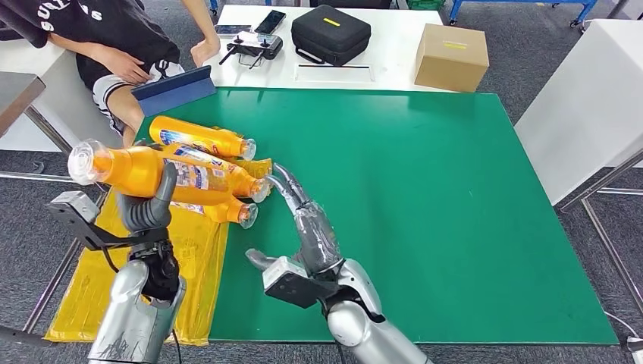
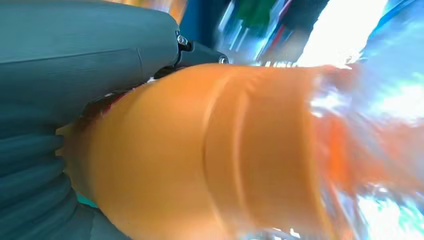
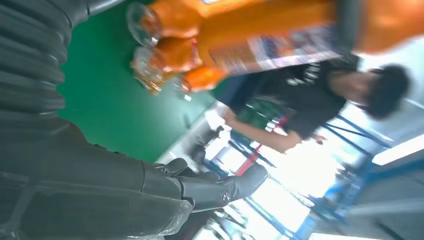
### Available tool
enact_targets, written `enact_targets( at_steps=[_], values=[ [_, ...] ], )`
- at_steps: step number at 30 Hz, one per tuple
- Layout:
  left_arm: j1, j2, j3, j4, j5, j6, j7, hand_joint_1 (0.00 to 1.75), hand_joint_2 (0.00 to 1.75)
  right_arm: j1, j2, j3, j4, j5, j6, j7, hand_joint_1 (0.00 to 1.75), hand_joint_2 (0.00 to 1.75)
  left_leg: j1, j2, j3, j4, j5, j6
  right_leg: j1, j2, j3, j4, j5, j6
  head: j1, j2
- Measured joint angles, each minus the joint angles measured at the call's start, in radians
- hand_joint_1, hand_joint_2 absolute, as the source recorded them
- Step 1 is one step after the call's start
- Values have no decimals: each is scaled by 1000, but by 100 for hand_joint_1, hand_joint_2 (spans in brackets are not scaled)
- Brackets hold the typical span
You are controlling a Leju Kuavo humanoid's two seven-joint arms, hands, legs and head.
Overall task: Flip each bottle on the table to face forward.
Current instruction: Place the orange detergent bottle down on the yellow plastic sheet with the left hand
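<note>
The left hand (image 1: pixel 148 208) wraps its dark fingers around the waist of an orange plastic bottle (image 1: pixel 140 171), holding it lying sideways above the bench's left edge, its clear rounded end (image 1: pixel 83 161) toward nine o'clock. In the left wrist view that bottle (image 2: pixel 210 155) is a smooth, glossy orange curve pressed against the grey ribbed cover, blurred further out. The silver left arm rises nearly straight from below.

The right hand (image 1: pixel 299 212) holds nothing; its fingers stretch out long and close together, pointing toward eleven o'clock, the fingertips just beside the clear cap of a lying bottle (image 1: pixel 220 178). Whether they touch it I cannot tell.

Three more orange bottles with printed labels lie on their sides at ten o'clock from the right hand, caps toward three o'clock: one furthest back (image 1: pixel 201 139), the middle one, and one nearest (image 1: pixel 224 212). They rest partly on a crinkled yellow plastic sheet (image 1: pixel 186 258) lying on the green bench (image 1: pixel 425 205). A seated person (image 1: pixel 114 45) is at eleven o'clock.
</note>
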Motion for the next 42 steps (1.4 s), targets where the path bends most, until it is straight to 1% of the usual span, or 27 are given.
enact_targets(
  at_steps=[3, 6, 8, 10, 13, 16, 19, 22, 24, 27, 28, 31, 36, 40, 42],
  values=[
    [-6, 14, 2, 4, -366, 202, -57, 175, 175, 37, -64, 2, -135, -26, 5, -7, 0, 175, 0, 0, 0, 0, 0, 0, 0, 0, 0, 0, 0, 0, 0, 0],
    [-12, 26, -9, 20, -690, 346, -51, 175, 175, 66, -114, 0, -229, -34, 5, -15, 0, 175, 0, -1, 0, 0, 0, 0, 0, 0, 0, 0, 0, 0, 0, 0],
    [-17, 31, -20, 36, -875, 418, -31, 175, 175, 79, -139, -3, -269, -40, 2, -22, 0, 175, 0, 0, 0, 0, 0, 0, 0, 0, 0, 0, 0, 0, 0, 0],
    [-21, 31, -21, 49, -1073, 457, -15, 175, 175, 86, -160, -5, -295, -46, -5, -29, 0, 175, 0, 0, 0, 0, 0, 0, 0, 0, 0, 0, 0, 0, 0, 0],
    [-23, 17, 1, 64, -1382, 471, -9, 175, 175, 95, -188, -5, -323, -59, -19, -37, 0, 175, 0, 1, 0, 0, 0, 0, 0, 0, 0, 0, 0, 0, 0, 0],
    [-27, 3, 20, 80, -1568, 472, 8, 175, 175, 101, -211, -7, -347, -70, -33, -40, 0, 175, 0, 1, 0, 0, 0, 0, 0, 0, 0, 0, 0, 0, 0, 0],
    [-36, 1, 25, 101, -1657, 472, 42, 175, 175, 112, -230, -14, -368, -79, -42, -43, 0, 175, 0, 1, 0, 0, 0, 0, 0, 0, 0, 0, 0, 0, 0, 0],
    [-46, 8, 12, 127, -1723, 472, 104, 175, 175, 122, -246, -25, -385, -90, -46, -49, 0, 175, 0, 1, 0, 0, 0, 0, 0, 0, 0, 0, 0, 0, 0, 0],
    [-53, 27, -20, 149, -1754, 473, 171, 175, 175, 126, -256, -34, -392, -96, -45, -51, 0, 175, 0, 1, 0, 0, 0, 0, 0, 0, 0, 0, 0, 0, 0, 0],
    [-74, 79, -108, 193, -1767, 473, 300, 175, 175, 129, -266, -44, -398, -98, -39, -55, 0, 175, 0, 2, 0, 0, 0, 0, 0, 0, -1, 0, 0, 0, 0, 0],
    [-81, 96, -139, 206, -1768, 473, 327, 175, 175, 129, -269, -47, -399, -99, -37, -56, 0, 175, 0, 2, 0, 0, 0, 0, 0, 0, -1, 0, 0, 0, 0, 0],
    [-90, 130, -200, 231, -1769, 473, 346, 175, 175, 129, -275, -53, -400, -99, -33, -57, 0, 175, 0, 1, 0, 0, 0, 0, 0, 0, 0, 0, 0, 0, 0, 0],
    [-101, 157, -244, 258, -1770, 473, 363, 175, 175, 130, -280, -56, -400, -100, -32, -58, 0, 175, 0, 2, 0, 0, 0, 0, 0, 0, 0, 0, 0, 0, 0, 0],
    [-131, 185, -303, 317, -1770, 474, 453, 175, 175, 130, -283, -56, -401, -96, -30, -58, 0, 175, 0, 1, 0, 0, 0, 0, 0, 0, 0, 0, 0, 0, 0, 0],
    [-147, 195, -325, 366, -1769, 473, 478, 175, 175, 130, -285, -58, -401, -88, -29, -55, 0, 175, 0, 1, 0, 0, 0, 0, 0, 0, 0, 0, 0, 0, 0, 0]
  ],
)
